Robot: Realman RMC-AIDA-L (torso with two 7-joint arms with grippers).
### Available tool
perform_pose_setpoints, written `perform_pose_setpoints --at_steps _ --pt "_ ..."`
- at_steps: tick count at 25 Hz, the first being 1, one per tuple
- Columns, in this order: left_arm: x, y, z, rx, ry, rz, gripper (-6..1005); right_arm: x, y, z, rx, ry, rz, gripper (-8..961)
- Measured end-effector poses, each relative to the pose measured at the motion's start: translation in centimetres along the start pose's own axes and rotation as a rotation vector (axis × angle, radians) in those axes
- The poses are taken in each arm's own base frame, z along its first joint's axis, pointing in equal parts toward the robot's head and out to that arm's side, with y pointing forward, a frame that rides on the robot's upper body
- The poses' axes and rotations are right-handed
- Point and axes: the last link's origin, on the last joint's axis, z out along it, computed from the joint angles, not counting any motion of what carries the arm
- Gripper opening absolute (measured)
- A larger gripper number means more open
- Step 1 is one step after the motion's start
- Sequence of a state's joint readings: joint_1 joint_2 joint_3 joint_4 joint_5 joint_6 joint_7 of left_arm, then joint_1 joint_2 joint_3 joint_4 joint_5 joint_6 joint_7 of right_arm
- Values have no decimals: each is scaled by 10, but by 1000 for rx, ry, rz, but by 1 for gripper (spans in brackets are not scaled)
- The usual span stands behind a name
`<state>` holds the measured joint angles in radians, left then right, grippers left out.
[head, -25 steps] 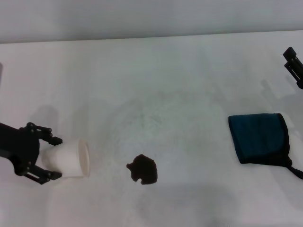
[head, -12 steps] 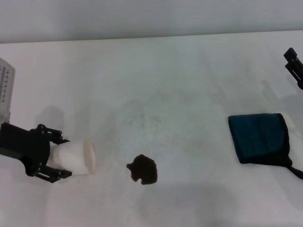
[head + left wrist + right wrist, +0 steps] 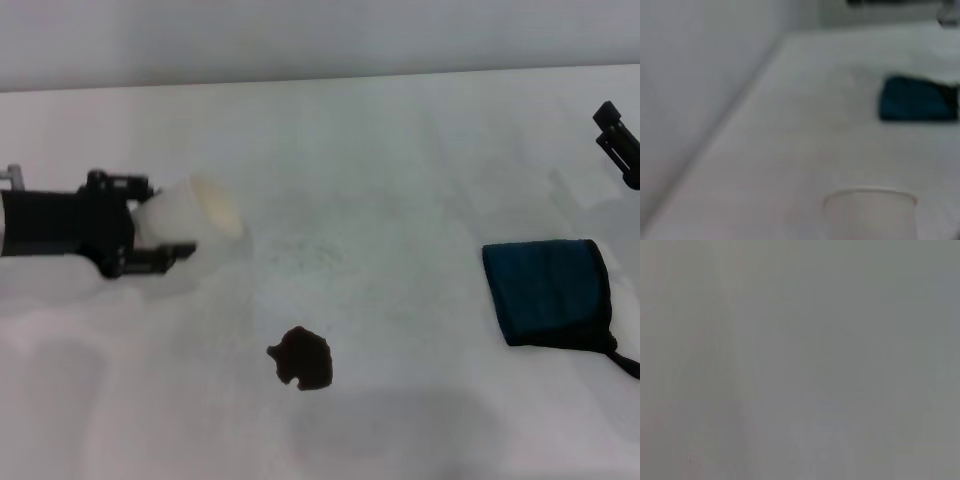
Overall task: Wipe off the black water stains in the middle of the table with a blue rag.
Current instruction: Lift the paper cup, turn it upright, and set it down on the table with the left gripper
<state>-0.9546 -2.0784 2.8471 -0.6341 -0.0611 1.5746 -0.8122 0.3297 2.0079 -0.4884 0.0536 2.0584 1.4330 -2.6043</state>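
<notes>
Meanwhile the left pincer at nine o'clock grips a white cup above the counter, the stain at six, the blue rag at three, untouched.

Place: looks like a robot test room, not a home.
Counter: a big plain white counter fills the view.
Wall: a bare grey wall stands behind the counter.
Robot: a black robot arm reaches over the counter.
</notes>
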Motion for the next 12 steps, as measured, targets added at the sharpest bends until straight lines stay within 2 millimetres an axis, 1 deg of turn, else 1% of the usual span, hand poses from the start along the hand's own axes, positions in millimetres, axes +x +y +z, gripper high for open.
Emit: perform_pose_setpoints --at_steps 1,2,4,7,12 --pt "0 1 1 18 31 -1 689 -1 -1 1 -2 -3 -4 841" --pt "0 4 5 58 109 -16 683 -2 -1 2 -3 -5 -6 841" --pt "0 7 6 75 141 -26 671 -4 -2 3 -5 -9 -10 841" --pt "-8 16 6 140 221 -52 654 -6 -4 5 -4 -10 -24 841" --pt "-25 40 7 295 378 -98 619 -8 -8 8 -2 -9 -45 840"
